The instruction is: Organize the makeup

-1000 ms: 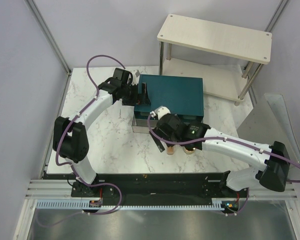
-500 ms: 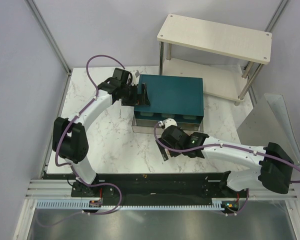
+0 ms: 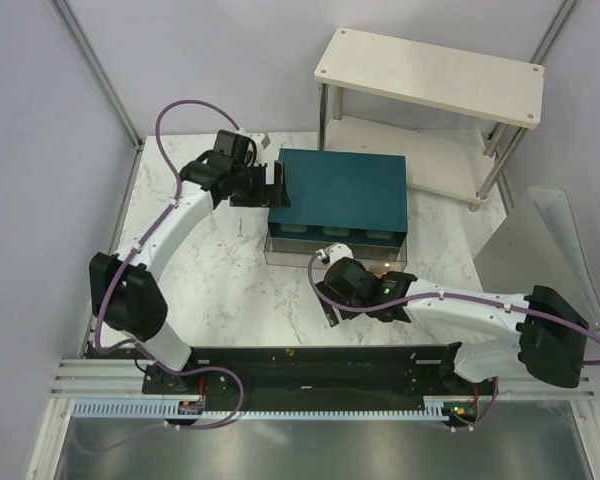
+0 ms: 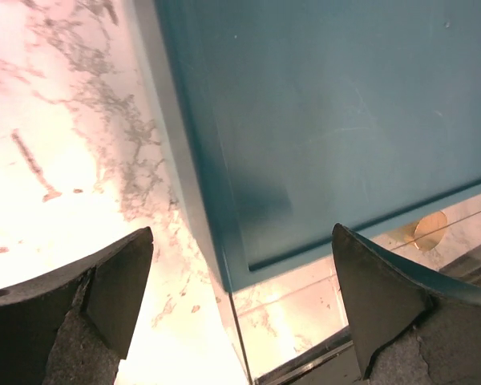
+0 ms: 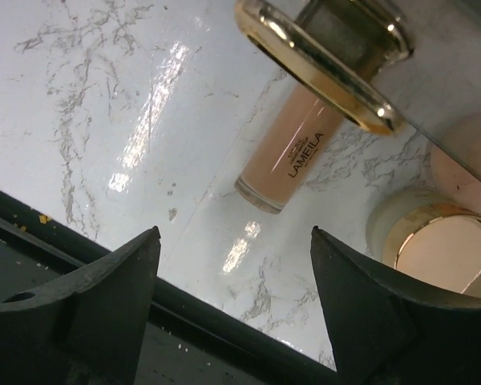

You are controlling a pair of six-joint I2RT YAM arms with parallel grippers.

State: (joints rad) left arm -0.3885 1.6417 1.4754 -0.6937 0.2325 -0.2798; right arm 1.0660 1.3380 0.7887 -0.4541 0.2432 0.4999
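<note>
White marble-look tabletop [image 3: 220, 290] w/ grey veins sat btwn plain pale lilac-grey walls [image 3: 40, 150]. Aluminium posts [image 3: 95, 70] ran diagonally at both back corners. Back right: 2-tier shelf unit [image 3: 430, 65], light wood boards on metal legs, lower board by the table's back-right corner. Clear plastic panel [image 3: 545, 240] stood at the right edge. Near edge: black rail [image 3: 310, 358], then white slotted cable duct [image 3: 280, 408], then dull grey metal sheet [image 3: 310, 450]. Lighting was even, shadows soft; bright glare streaks [image 5: 156, 104] showed on the glossy marble
</note>
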